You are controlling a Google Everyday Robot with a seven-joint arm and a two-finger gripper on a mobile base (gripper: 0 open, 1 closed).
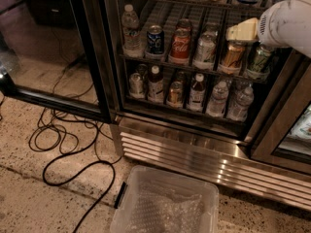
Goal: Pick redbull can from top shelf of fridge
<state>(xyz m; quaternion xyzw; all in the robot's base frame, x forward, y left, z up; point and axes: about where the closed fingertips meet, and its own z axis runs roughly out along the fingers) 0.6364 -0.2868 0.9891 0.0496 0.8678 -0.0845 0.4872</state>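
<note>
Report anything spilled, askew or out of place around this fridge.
Nothing spilled or toppled. Only the black cable looping loose across the floor left of the fridge stands out, a possible snag hazard. The gripper hangs in the fridge opening, upper right.

- your tool, upper right, in front of the fridge's can row: cream plastic look, matt; arm shell behind it is smooth white plastic
- fridge base: louvred stainless steel, brushed, bright glare streaks
- door: glossy glass, black matt frame
- wire racks: bare metal
- cans: glossy printed metal; bottles: clear plastic
- bin: translucent plastic, crinkled clear film inside
- cable: black, matt, rubbery
- floor: speckled stone look, matt, rough
</note>
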